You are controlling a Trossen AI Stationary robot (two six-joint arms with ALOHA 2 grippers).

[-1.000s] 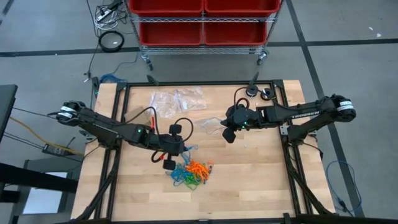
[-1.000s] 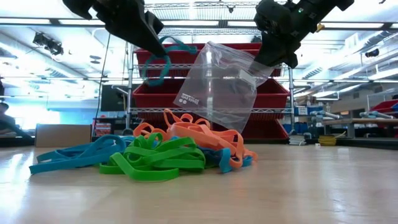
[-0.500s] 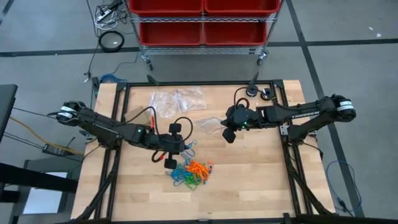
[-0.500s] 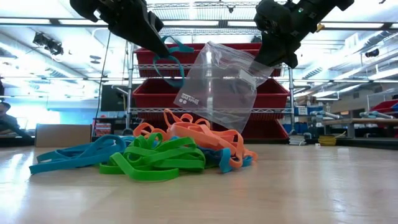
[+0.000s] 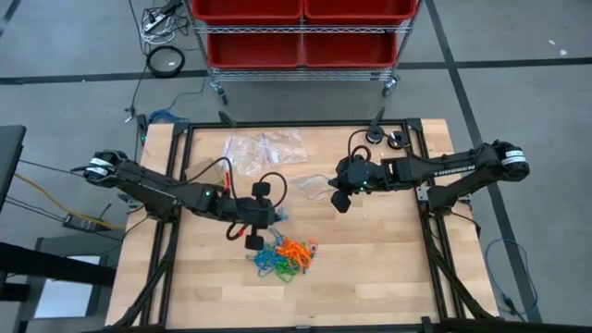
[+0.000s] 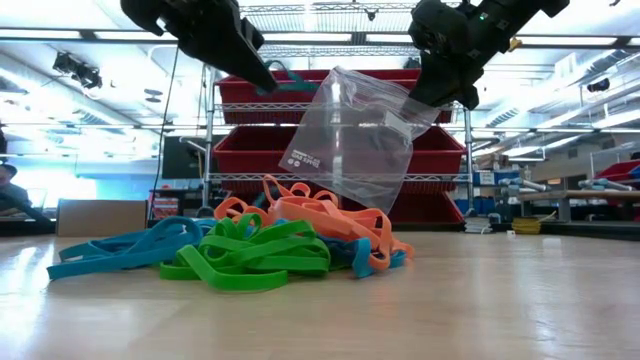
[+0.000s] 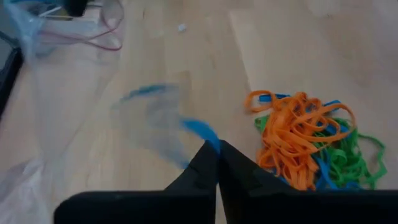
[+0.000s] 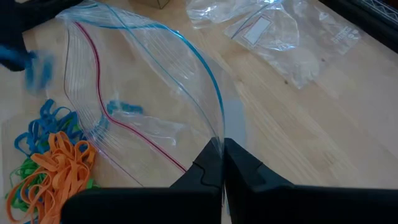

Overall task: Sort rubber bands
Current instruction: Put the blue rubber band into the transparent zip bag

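Rubber bands (image 6: 250, 248) lie in a tangled orange, blue and green heap on the bench (image 5: 370, 268), just below the two arms. One blue band (image 7: 200, 132) is out of the heap, pinched in the left claw (image 7: 217, 148), whose fingers are clamped together on it. Over the last second that claw has stayed almost still near the clear bag (image 6: 350, 135). The right claw (image 8: 222, 147) stays clamped on the bag's rim, holding its mouth open. Judging by this, the blue band is about to go into the bag, while most of the pile remains unsorted.
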